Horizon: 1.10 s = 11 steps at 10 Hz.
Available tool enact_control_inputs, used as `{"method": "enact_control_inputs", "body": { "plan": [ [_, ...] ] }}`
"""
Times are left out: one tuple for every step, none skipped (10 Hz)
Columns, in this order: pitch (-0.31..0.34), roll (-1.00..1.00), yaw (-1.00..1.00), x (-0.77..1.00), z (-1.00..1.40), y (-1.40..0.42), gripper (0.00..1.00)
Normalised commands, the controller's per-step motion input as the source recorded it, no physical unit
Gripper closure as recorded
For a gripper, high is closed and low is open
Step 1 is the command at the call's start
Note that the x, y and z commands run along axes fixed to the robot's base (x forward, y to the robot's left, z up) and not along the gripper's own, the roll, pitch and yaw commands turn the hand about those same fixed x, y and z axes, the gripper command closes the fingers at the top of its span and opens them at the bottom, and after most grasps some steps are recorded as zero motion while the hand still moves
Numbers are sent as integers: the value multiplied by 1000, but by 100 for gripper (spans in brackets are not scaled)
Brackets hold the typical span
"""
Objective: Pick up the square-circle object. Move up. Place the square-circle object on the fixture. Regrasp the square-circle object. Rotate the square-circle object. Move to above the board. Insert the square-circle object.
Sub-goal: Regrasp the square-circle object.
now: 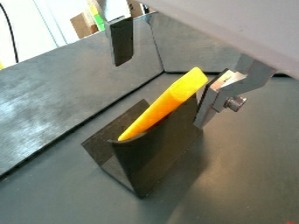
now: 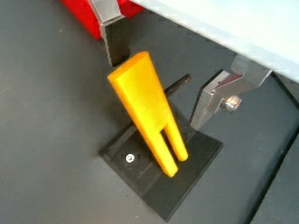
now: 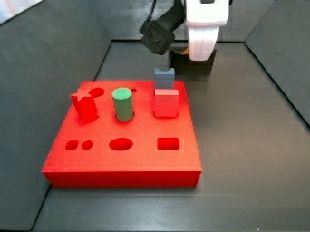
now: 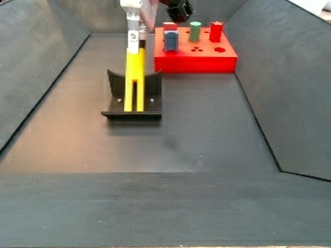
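Claw: the claw (image 2: 163, 74) is wide open and holds nothing. It hangs just above the top of the yellow rod (image 2: 149, 109). In both wrist views one silver finger (image 1: 121, 39) is on one side of the rod and the other finger (image 2: 216, 94) is on the other side, with a gap to the rod on each side.
Yellow rod: the rod (image 4: 134, 68) is long and flat. It leans up on the fixture (image 4: 134, 97), with its low end on the base plate. In a wrist view the rod (image 1: 163, 107) pokes up past the dark upright part of the fixture (image 1: 146, 153).
Fixture: it is dark and stands on the grey floor (image 4: 168, 136). In a wrist view its base plate (image 2: 152, 162) has a small round screw in it.
Board: the red board (image 3: 121, 136) sits on the floor, well apart from the fixture. In a side view the board (image 4: 196, 50) is farther back than the rod.
On the board: a green cylinder (image 3: 121, 103), a red square peg (image 3: 168, 101) and one more red peg (image 3: 83, 104) stand up on it. A small blue-grey block (image 3: 164, 79) is just behind the red square peg.
Holes: the top of the board has shaped holes near its front edge.
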Motion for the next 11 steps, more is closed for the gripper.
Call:
{"method": "enact_control_inputs", "body": {
  "plan": [
    [225, -3, 78, 252, 1, -23, 0],
    [226, -8, 83, 178, 1, -20, 0],
    [230, -9, 85, 128, -1, -21, 0],
    [233, -9, 86, 96, 1, -22, 0],
    [221, -19, 86, 75, 9, -22, 0],
    [218, -23, 86, 76, 5, -20, 0],
    [216, -24, 86, 77, 6, -20, 0],
    [214, -24, 86, 78, 7, -20, 0],
    [214, -24, 85, 79, 7, -20, 0],
    [213, -24, 85, 79, 7, -20, 0],
    [213, -24, 85, 79, 7, -20, 0]
  ]
}}
